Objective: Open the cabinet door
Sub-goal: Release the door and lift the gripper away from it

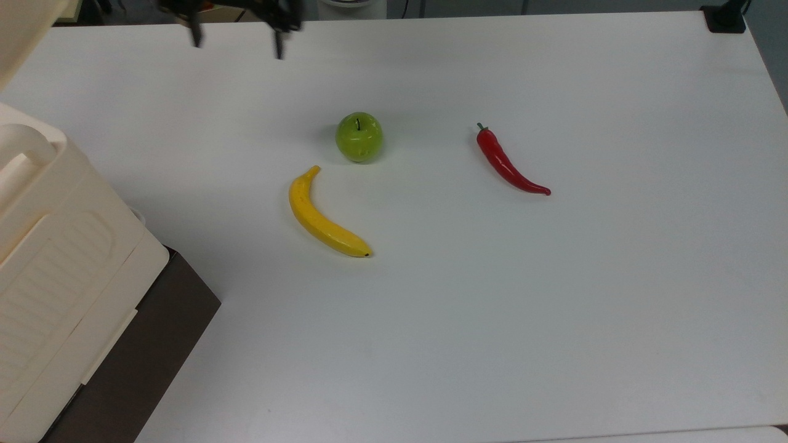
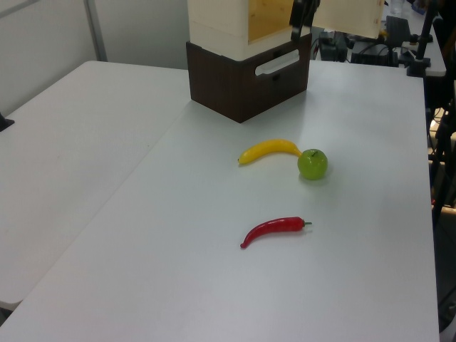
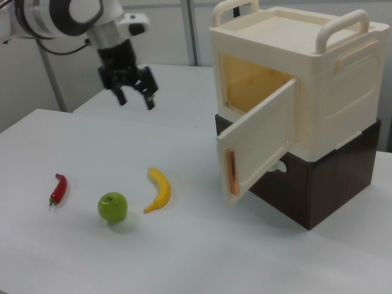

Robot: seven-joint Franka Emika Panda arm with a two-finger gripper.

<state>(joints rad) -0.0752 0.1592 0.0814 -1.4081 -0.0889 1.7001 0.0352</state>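
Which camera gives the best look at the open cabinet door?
The right view: the cabinet door shows whole, swung outward on the cabinet. The top view catches just a corner; the left view shows its cream lower part at the top edge.

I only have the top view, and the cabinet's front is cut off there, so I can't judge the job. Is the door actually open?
Observer: Yes. In the right view the cabinet door stands swung wide from the cabinet, baring a tan interior.
Operator: Is the gripper holding the door?
Observer: No. In the right view the gripper hangs open above the table, well apart from the door, with nothing between its fingers.
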